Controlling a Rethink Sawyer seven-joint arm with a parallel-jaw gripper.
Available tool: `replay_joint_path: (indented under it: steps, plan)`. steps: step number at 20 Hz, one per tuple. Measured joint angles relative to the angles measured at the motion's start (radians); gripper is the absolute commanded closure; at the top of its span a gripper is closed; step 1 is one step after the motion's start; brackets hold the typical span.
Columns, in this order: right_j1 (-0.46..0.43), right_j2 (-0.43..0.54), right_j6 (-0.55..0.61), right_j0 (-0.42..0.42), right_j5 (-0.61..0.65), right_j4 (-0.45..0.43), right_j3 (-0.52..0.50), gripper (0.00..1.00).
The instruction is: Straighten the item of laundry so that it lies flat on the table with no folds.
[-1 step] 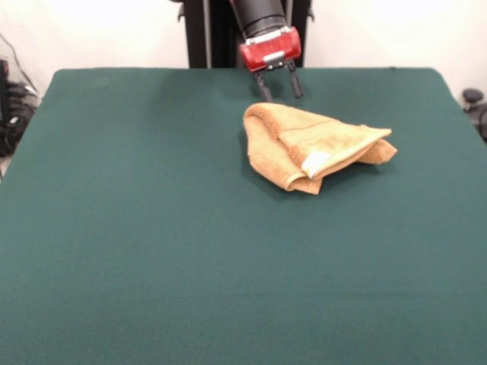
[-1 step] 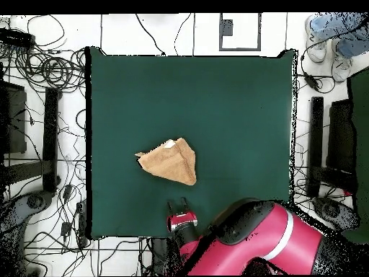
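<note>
On the table (image 1: pixel 152 251), your towel (image 1: pixel 312 146) lies bunched and folded, right of centre.
Your hand (image 1: pixel 278 89) hangs released just behind it, fingers spread, touching nothing; white tag (image 1: pixel 315 163) faces front.

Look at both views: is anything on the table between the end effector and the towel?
Nothing visible. The end effector hangs open just beyond the crumpled towel, and only bare green table shows in the gap between them in the overhead view.
</note>
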State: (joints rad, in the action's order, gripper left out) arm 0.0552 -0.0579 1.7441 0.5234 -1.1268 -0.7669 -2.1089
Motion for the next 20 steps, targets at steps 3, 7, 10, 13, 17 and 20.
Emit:
replay_joint_path:
  steps: [3, 7, 10, 13, 17, 20]
  plan:
    - [0.007, 0.0, 0.0, 0.0, 0.002, -0.003, 0.007, 0.0]
    - [0.024, 0.0, 0.0, 0.0, 0.017, -0.005, 0.024, 0.0]
    - [0.031, 0.0, 0.0, 0.0, 0.029, -0.01, 0.035, 0.0]
    - [0.041, 0.0, 0.0, 0.0, 0.036, -0.012, 0.037, 0.0]
    - [0.05, 0.0, 0.0, 0.0, 0.038, -0.012, 0.041, 0.0]
    - [0.054, 0.0, 0.0, 0.0, 0.038, -0.012, 0.042, 0.0]
